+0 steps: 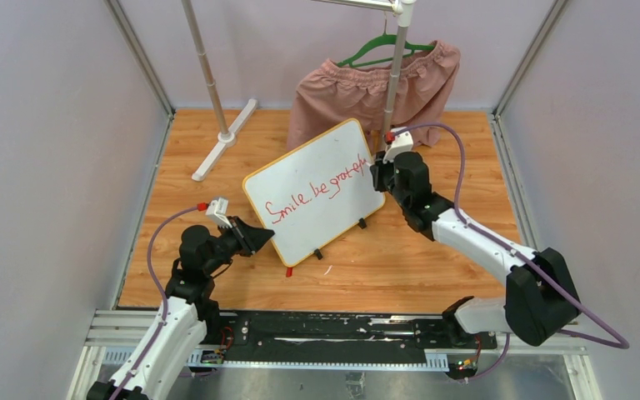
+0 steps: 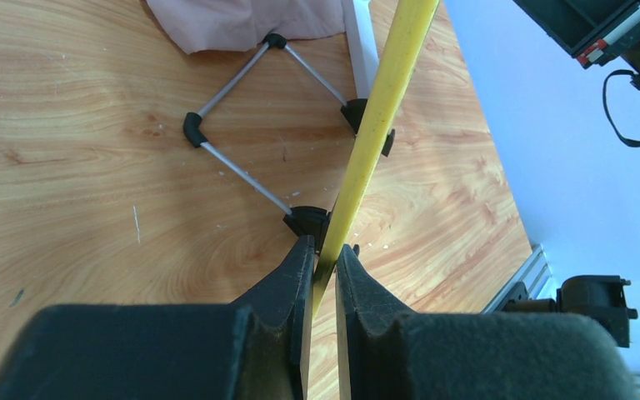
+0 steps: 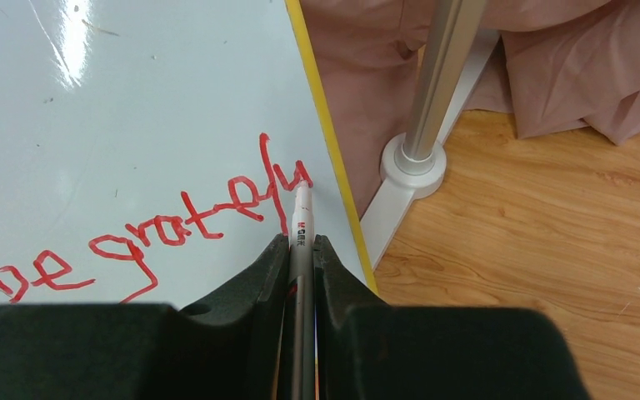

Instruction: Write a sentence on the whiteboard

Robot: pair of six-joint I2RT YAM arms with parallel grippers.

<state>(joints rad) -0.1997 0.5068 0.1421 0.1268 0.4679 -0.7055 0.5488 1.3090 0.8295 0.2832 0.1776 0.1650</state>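
The whiteboard (image 1: 330, 147), white with a yellow rim, stands tilted on the wooden table. Red cursive words, the sentence (image 1: 317, 190), slant across it and read "Smile, be gratefu". My left gripper (image 1: 268, 239) is shut on the board's lower-left edge. In the left wrist view the yellow rim (image 2: 383, 100) runs edge-on between the left gripper (image 2: 325, 250) fingers. My right gripper (image 3: 301, 242) is shut on a grey marker (image 3: 300, 221). The marker's tip touches the board at the end of the red writing (image 3: 175, 229), close to the right rim. From above, the right gripper (image 1: 377, 177) sits at the board's right edge.
A clothes rack pole (image 1: 208, 75) with a white foot (image 1: 227, 137) stands behind the board. Pink shorts (image 1: 367, 87) hang there on a green hanger. A second rack pole base (image 3: 414, 158) is just right of the board. A small red piece (image 1: 289, 272) lies near the board's front corner.
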